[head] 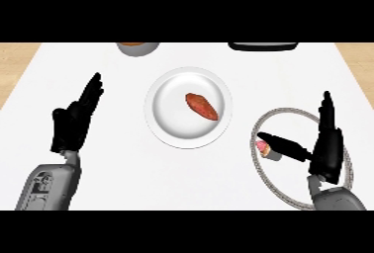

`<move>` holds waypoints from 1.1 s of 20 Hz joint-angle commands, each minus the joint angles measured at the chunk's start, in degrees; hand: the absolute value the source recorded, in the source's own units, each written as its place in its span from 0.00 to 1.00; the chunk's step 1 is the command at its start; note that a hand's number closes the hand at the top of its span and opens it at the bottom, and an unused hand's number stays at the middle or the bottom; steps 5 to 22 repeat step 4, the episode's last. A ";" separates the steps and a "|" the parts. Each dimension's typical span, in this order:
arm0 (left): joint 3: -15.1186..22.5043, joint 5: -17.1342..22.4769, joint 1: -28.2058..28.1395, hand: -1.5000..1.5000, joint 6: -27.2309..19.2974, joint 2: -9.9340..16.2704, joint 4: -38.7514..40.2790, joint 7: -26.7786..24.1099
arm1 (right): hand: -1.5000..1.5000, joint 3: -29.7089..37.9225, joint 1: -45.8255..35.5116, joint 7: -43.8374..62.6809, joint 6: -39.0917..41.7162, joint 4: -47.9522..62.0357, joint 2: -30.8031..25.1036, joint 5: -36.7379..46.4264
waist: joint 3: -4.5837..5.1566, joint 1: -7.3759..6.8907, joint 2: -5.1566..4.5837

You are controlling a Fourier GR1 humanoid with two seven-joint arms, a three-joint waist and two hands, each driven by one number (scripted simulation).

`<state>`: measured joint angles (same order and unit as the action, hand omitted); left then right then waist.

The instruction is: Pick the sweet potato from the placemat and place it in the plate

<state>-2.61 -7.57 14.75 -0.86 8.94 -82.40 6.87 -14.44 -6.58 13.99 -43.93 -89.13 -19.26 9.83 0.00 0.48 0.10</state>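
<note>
The sweet potato (pixel 202 105) lies on the white plate (pixel 164 118), so the placing looks done, which fits the right hand (pixel 321 143) over the round placemat (pixel 272 116) and the left hand (pixel 75 121) over the surface (pixel 110 188) both having fingers straight and apart, holding nothing.

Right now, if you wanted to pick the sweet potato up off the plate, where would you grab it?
Probably across its thick middle, coming straight down from above. The sweet potato lies flat on the white plate, slanting from upper left to lower right, so a robot hand would close across the narrow width, not the tapered ends.
</note>
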 commanded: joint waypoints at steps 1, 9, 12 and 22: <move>1.34 -1.66 0.59 0.50 -1.56 -2.09 0.50 -0.33 | 0.00 5.02 5.71 -6.62 4.59 -3.23 -0.69 -4.56 | -0.01 -0.18 -0.07; -3.72 2.64 -0.54 0.50 3.97 2.50 4.27 -5.67 | 0.00 5.52 7.87 -9.25 5.76 -1.11 1.13 -3.79 | 0.01 -0.27 -0.10; -3.72 2.64 -0.54 0.50 3.97 2.50 4.27 -5.67 | 0.00 5.52 7.87 -9.25 5.76 -1.11 1.13 -3.79 | 0.01 -0.27 -0.10; -3.72 2.64 -0.54 0.50 3.97 2.50 4.27 -5.67 | 0.00 5.52 7.87 -9.25 5.76 -1.11 1.13 -3.79 | 0.01 -0.27 -0.10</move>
